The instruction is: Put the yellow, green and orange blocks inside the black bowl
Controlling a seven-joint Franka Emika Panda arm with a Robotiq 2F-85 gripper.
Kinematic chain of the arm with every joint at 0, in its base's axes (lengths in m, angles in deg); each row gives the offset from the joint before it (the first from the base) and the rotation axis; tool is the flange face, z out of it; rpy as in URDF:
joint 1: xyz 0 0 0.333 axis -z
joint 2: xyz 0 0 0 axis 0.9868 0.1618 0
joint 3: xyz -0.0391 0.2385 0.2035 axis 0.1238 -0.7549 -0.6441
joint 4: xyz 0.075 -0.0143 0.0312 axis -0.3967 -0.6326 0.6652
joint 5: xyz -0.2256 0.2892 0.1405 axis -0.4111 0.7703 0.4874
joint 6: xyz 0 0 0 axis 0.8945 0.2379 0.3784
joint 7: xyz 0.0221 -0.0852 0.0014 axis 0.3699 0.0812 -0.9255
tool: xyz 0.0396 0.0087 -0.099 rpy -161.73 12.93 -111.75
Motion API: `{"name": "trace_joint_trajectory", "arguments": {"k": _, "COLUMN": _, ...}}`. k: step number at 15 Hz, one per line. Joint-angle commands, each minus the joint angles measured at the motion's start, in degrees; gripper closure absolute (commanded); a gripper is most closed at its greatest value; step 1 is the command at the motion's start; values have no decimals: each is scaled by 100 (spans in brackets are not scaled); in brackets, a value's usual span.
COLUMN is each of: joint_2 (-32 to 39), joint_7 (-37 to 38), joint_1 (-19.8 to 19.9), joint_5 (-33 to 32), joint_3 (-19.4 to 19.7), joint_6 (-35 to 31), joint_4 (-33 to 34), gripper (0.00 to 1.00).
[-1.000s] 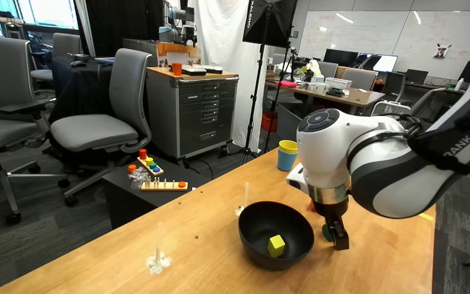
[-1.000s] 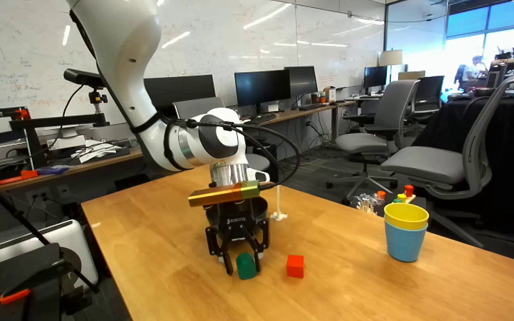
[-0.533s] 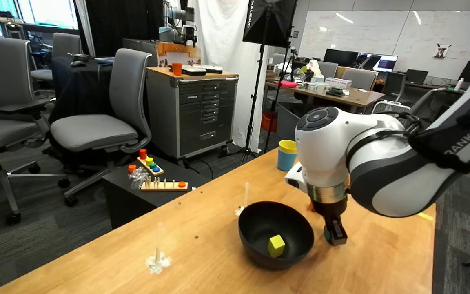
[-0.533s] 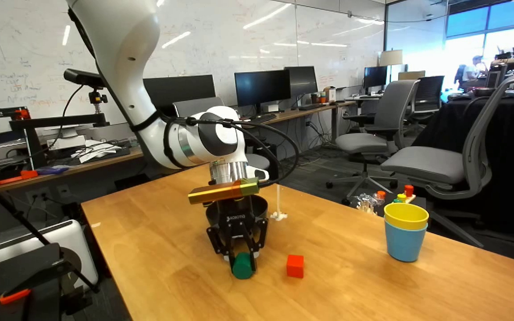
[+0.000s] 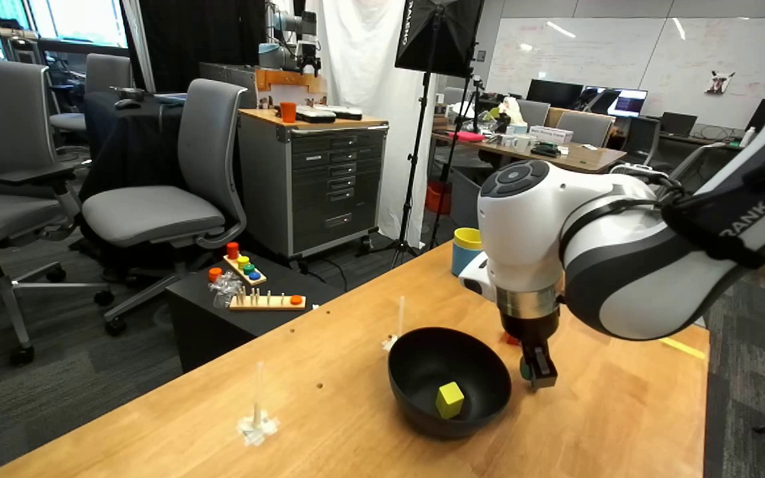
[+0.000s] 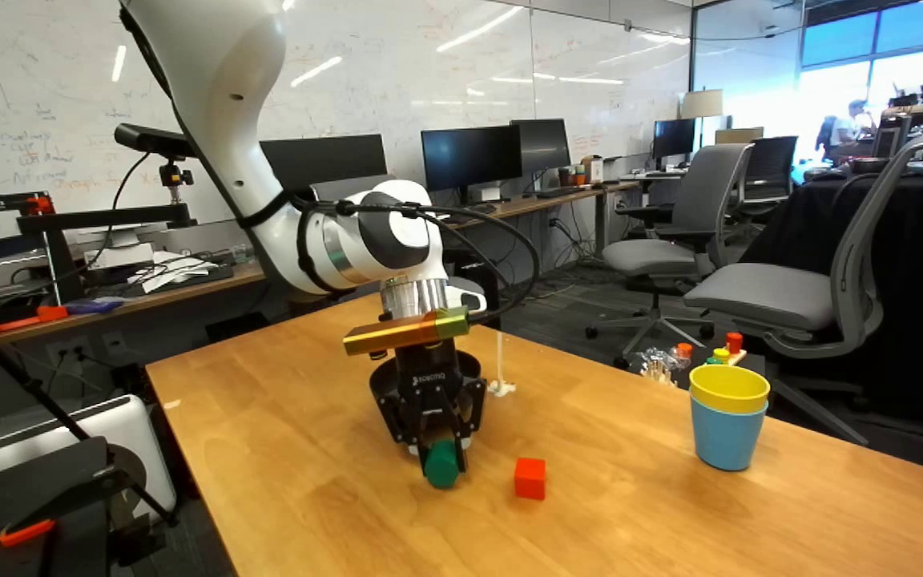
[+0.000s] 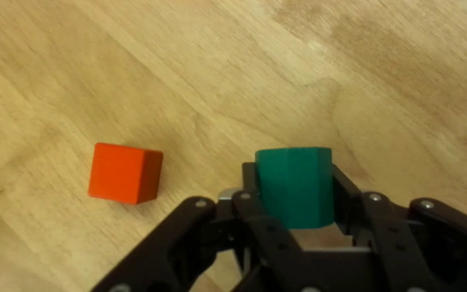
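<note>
The green block [image 7: 294, 184] is pinched between the fingers of my gripper [image 7: 292, 190], which is shut on it; in an exterior view the block [image 6: 441, 466] seems to hang just above the table. Beside the gripper stands the black bowl [image 5: 416, 358], its rim partly behind the gripper in an exterior view [image 6: 385, 381]. Inside the bowl lies the yellow block [image 5: 449, 400]. The orange block [image 7: 116, 172] rests on the table to the left in the wrist view; in an exterior view the arm hides most of it [image 5: 510, 338].
A yellow cup nested in a blue cup [image 6: 726, 433] stands farther along the wooden table [image 6: 630, 513]. Thin upright pegs [image 5: 401, 318] are taped near the table edge. A flat yellow strip [image 5: 682, 348] lies on the tabletop behind the arm.
The fingers have shut on the green block. Gripper and block have then risen a little off the table. Bowl, yellow block and orange block have stayed put.
</note>
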State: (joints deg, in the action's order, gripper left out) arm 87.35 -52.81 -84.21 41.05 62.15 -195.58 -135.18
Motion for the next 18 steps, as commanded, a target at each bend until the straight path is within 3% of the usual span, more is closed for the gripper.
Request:
{"name": "trace_joint_trajectory", "arguments": {"k": 1, "joint_2": -544, "joint_7": -96, "joint_1": -15, "joint_5": 201, "joint_3": -110, "joint_6": 274, "joint_4": -106, "gripper": 81}}
{"name": "trace_joint_trajectory", "arguments": {"k": 9, "joint_2": -1271, "joint_7": -708, "joint_1": 54, "joint_5": 1082, "joint_3": -569, "joint_6": 1035, "joint_4": -130, "gripper": 81}}
{"name": "trace_joint_trajectory", "arguments": {"k": 18, "joint_2": -746, "joint_7": 188, "joint_1": -392, "joint_5": 1465, "joint_3": -753, "joint_6": 696, "joint_4": 319, "gripper": 81}}
